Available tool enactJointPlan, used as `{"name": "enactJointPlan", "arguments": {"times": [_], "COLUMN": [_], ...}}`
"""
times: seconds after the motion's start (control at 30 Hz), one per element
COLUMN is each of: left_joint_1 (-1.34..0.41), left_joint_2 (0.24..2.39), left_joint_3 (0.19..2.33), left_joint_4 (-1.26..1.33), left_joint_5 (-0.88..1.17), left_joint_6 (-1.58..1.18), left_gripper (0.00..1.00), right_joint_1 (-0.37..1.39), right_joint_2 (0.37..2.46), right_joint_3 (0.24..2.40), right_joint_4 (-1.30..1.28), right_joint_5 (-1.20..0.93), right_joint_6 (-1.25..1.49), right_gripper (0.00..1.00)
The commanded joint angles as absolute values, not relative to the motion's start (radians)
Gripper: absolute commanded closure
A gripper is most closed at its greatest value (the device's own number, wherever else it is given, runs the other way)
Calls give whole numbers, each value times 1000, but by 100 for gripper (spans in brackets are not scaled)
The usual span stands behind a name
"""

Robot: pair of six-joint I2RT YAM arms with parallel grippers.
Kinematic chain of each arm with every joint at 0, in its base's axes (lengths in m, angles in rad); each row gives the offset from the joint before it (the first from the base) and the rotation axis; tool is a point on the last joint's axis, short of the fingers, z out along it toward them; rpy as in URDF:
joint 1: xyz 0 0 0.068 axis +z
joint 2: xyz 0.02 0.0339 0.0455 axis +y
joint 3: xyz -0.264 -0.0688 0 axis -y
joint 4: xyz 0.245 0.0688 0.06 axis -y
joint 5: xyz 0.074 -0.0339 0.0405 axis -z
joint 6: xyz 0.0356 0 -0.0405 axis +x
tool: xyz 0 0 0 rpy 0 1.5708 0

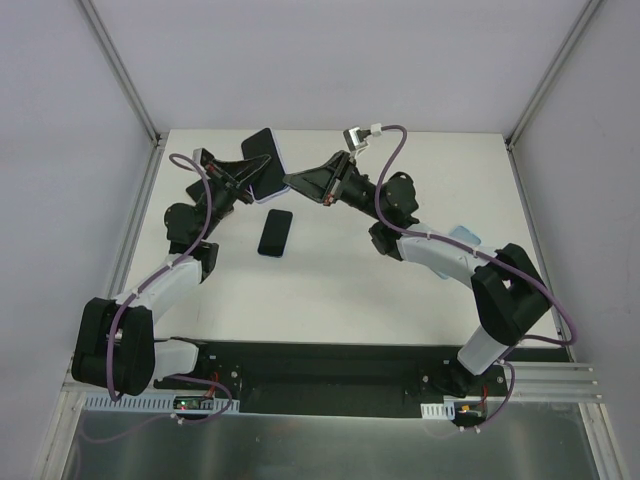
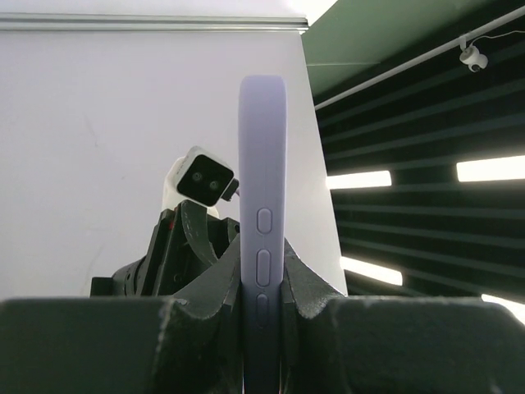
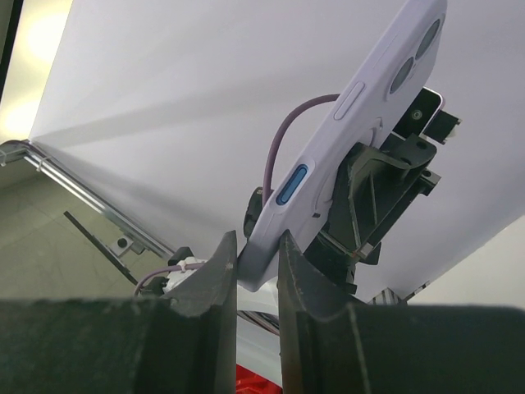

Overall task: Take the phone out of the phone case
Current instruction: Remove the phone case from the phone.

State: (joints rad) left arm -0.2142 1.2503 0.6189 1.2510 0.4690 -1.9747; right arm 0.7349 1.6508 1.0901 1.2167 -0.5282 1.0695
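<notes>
A lavender phone case (image 1: 265, 158) is held up above the far middle of the table, between both arms. Its upper side looks dark in the top view. My left gripper (image 2: 262, 283) is shut on the case's (image 2: 262, 164) long edge, just below its side buttons. My right gripper (image 3: 254, 246) is shut on one corner of the case (image 3: 361, 107), near the blue button; the camera holes show at the case's far end. In the top view the left gripper (image 1: 250, 176) and the right gripper (image 1: 292, 181) meet at the case. A black phone (image 1: 276, 232) lies flat on the table just in front of them.
A pale blue object (image 1: 466, 237) lies partly hidden under the right arm's forearm. White walls close in the table (image 1: 330, 300) on the left, right and far sides. The right arm's wrist camera (image 2: 201, 179) sits close behind the case.
</notes>
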Motion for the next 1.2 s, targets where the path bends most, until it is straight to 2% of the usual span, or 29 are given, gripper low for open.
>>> {"name": "enactJointPlan", "arguments": {"times": [0.0, 0.17, 0.33, 0.43, 0.6, 0.7, 1.17], "left_joint_1": [-261, -261, -261, -261, -259, -258, -241], "left_joint_2": [1267, 1246, 1229, 1223, 1216, 1212, 1210], "left_joint_3": [669, 663, 658, 657, 660, 658, 657], "left_joint_4": [1180, 1170, 1158, 1158, 1157, 1154, 1158], "left_joint_5": [502, 505, 505, 503, 500, 499, 494], "left_joint_6": [-2324, -2316, -2309, -2307, -2306, -2304, -2307], "left_gripper": [100, 100, 100, 100, 100, 100, 100], "right_joint_1": [815, 811, 805, 804, 804, 804, 804], "right_joint_2": [1643, 1651, 1651, 1652, 1658, 1667, 1660], "right_joint_3": [1150, 1154, 1134, 1124, 1114, 1103, 1051], "right_joint_4": [1532, 1532, 1532, 1531, 1526, 1525, 1499], "right_joint_5": [-779, -785, -756, -747, -721, -710, -692], "right_joint_6": [1019, 1037, 1060, 1068, 1078, 1085, 1077], "right_gripper": [99, 88, 87, 81, 80, 70, 73]}}
